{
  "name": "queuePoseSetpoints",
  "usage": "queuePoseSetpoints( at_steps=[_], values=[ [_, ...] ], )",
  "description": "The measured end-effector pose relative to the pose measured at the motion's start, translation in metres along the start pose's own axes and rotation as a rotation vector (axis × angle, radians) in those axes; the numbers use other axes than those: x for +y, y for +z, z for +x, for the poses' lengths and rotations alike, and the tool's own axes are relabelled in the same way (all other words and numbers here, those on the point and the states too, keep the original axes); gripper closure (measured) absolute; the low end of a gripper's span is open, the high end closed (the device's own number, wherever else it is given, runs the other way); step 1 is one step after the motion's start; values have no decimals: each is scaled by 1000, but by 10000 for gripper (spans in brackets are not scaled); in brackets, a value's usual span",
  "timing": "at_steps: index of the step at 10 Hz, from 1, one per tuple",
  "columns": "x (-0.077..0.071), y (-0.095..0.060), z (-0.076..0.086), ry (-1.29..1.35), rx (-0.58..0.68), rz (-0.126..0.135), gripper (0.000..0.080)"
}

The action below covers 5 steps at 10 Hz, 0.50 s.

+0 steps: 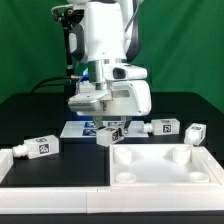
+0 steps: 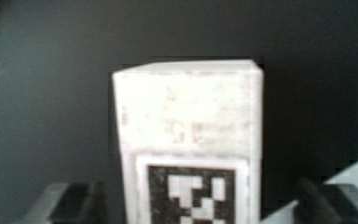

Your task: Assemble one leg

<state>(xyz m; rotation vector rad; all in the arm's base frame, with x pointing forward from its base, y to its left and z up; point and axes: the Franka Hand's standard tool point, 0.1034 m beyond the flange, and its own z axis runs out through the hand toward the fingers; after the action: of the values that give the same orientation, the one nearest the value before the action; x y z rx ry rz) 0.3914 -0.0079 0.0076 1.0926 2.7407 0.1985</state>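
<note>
A leg [image 2: 190,110], a white peg with a blocky end and a black-and-white tag, lies between my fingers in the wrist view. My gripper [image 2: 194,208] is open, with a dark gap between each finger [image 2: 73,203] and the leg's sides. In the exterior view the gripper [image 1: 110,128] is low over the black table, straddling this leg [image 1: 113,133] just behind the white frame. Another leg [image 1: 36,147] lies at the exterior view's left. Two more legs [image 1: 165,127] [image 1: 195,131] lie at its right.
A large white tray-like frame [image 1: 165,170] with round sockets fills the front right of the exterior view. Open black table edged by white rails [image 1: 55,172] lies at the front left. The marker board [image 1: 82,128] lies just behind the gripper, partly hidden by it.
</note>
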Motion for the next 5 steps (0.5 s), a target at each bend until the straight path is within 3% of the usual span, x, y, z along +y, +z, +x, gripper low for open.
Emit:
queuePoseSetpoints(
  at_steps=[1, 2, 3, 5],
  values=[
    [0, 0, 0, 8, 1, 1, 193],
    [0, 0, 0, 15, 0, 1, 193],
    [4, -12, -5, 42, -17, -10, 159],
    [10, -38, -27, 155, -72, -56, 152]
  ],
)
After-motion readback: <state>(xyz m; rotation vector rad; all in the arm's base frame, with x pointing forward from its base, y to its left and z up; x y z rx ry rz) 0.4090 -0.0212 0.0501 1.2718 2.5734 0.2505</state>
